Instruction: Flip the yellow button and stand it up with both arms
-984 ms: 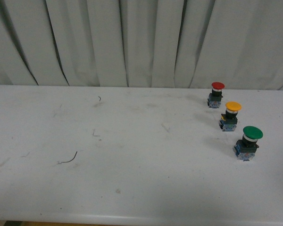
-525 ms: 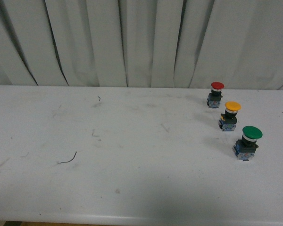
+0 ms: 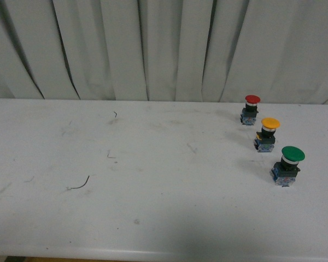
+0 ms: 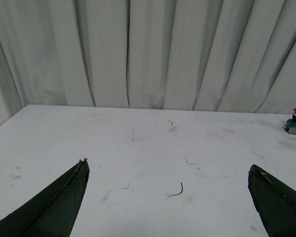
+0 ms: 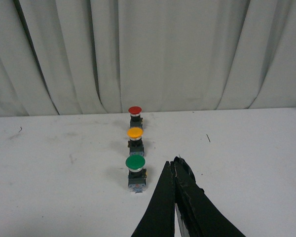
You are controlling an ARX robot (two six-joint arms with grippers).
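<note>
The yellow button (image 3: 268, 134) stands upright, cap up, at the right of the white table, in the middle of a row of three. In the right wrist view the yellow button (image 5: 135, 139) sits beyond the green one. My right gripper (image 5: 173, 164) is shut with nothing in it, its tips high above the table and short of the yellow one. My left gripper (image 4: 167, 167) hangs open over bare table far from the buttons. Neither arm shows in the front view.
A red-capped button (image 3: 251, 109) stands behind the yellow one and a larger green-capped button (image 3: 288, 165) in front of it. The white table (image 3: 153, 164) bears a small curved wire scrap (image 3: 79, 185). A grey curtain (image 3: 164, 49) hangs behind.
</note>
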